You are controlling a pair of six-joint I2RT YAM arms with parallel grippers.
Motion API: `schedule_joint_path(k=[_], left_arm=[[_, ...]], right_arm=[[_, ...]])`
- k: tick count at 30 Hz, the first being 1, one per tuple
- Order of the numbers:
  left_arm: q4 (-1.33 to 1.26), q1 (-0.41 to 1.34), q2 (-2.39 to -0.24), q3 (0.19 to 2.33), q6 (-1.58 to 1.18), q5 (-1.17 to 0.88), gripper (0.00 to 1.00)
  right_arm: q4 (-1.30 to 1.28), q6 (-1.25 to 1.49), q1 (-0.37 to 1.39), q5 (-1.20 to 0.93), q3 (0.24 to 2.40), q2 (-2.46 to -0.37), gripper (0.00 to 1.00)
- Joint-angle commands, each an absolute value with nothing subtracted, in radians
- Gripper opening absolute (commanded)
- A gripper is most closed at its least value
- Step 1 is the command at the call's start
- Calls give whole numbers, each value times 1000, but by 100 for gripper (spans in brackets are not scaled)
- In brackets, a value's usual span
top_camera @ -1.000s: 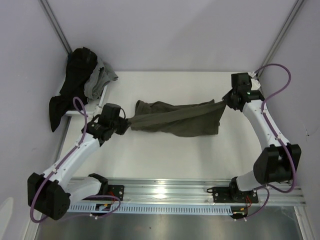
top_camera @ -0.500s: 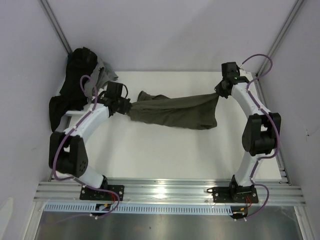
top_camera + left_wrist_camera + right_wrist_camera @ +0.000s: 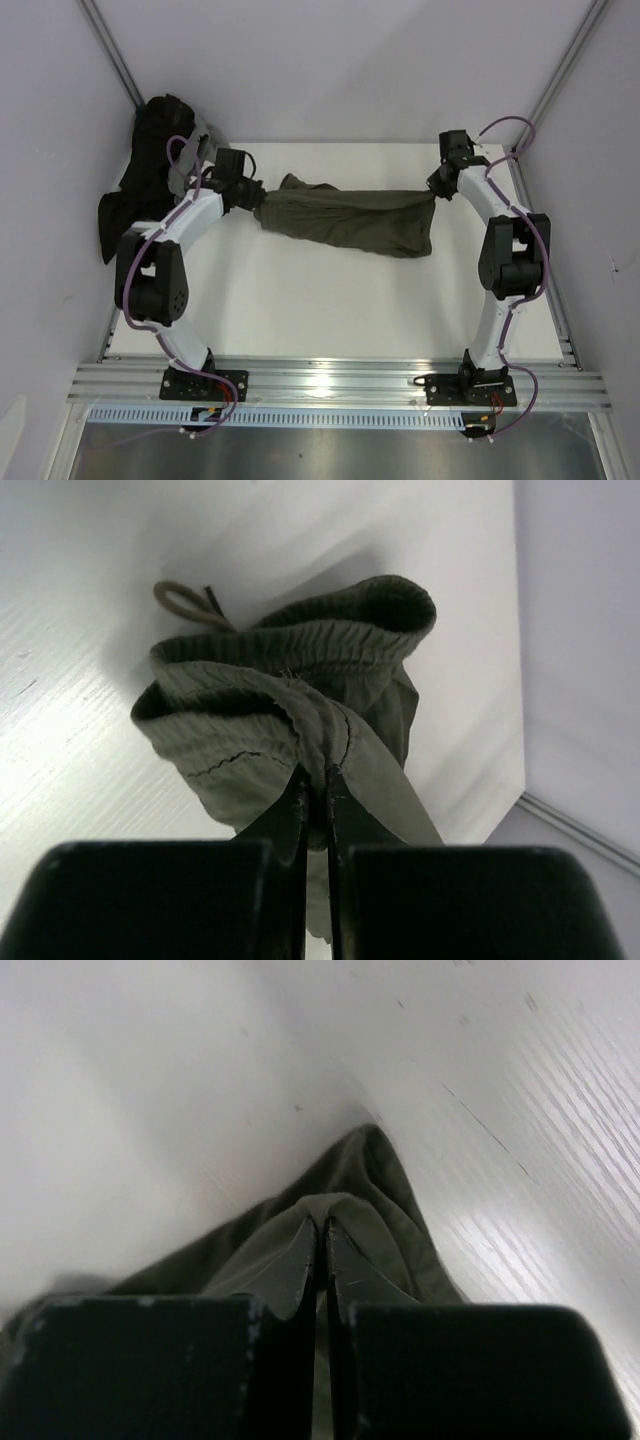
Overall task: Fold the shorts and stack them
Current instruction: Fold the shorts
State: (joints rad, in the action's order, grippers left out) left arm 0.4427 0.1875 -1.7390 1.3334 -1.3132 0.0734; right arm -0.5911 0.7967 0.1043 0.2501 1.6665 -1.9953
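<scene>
The olive-green shorts (image 3: 350,222) hang stretched between both grippers over the far part of the table. My left gripper (image 3: 258,197) is shut on the bunched waistband end (image 3: 300,710), with the drawstring loop (image 3: 185,600) showing beside it. My right gripper (image 3: 436,193) is shut on the other end of the fabric (image 3: 340,1205), near the table's far right. The lower edge of the shorts sags toward the table.
A pile of dark and grey clothes (image 3: 160,170) lies at the far left corner, just behind the left gripper. The back wall and the side walls stand close to both grippers. The white table (image 3: 330,300) runs to a metal rail (image 3: 330,380) at the near edge.
Both grippers have carried the shorts away from the arm bases toward the back wall. The left gripper moved toward the clothes pile. The shorts stay stretched between them.
</scene>
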Motion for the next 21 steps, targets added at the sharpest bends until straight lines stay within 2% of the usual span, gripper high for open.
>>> schedule_joint_path(k=[1,9,21], left_arm=[[373,176,-1607,1251,-1260,71,0],[411,176,-1339,1056,-1195,74,0],[486,176,-858,700,-1196,9,0]], right_arm=[[-548,804,109,279,1565,-1878,0],[-498,779,147,238,1237,-1522,0],[-681,782,316,282,937,-927,0]])
